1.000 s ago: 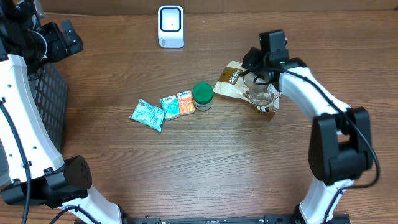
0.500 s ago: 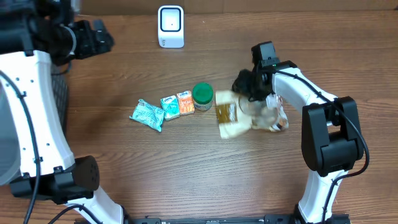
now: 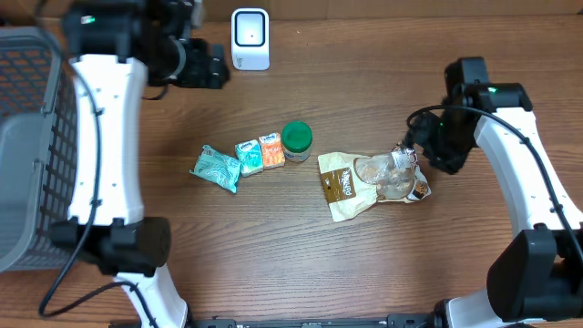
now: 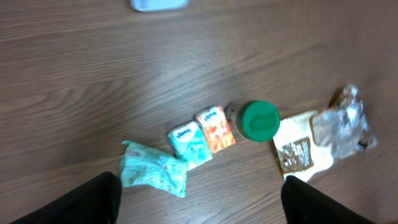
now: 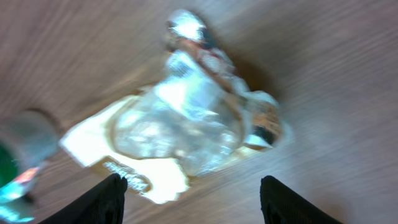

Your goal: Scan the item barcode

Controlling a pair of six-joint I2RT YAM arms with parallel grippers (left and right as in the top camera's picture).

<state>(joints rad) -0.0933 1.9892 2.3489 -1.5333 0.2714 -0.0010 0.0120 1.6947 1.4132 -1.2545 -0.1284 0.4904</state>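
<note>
We see the snack pouch (image 3: 369,185) lying flat on the bench (image 3: 301,264), just right of the green-lidded jar (image 3: 296,139). Its long axis runs across the bench, with the printed tan end toward the jar and the crumpled clear end toward the right end effector (image 5: 193,186), whose fingers are spread and empty. The left end effector (image 4: 200,180) is likewise spread and empty. We cannot make out a barcode, and the right wrist view is blurred.

Brown wood-grain surface (image 3: 273,255); cream bag (image 3: 352,202) with brown label; green-lidded jar (image 3: 296,138); teal packet (image 3: 216,169), teal box (image 3: 249,156), orange box (image 3: 271,150); white scanner (image 3: 250,38).
</note>
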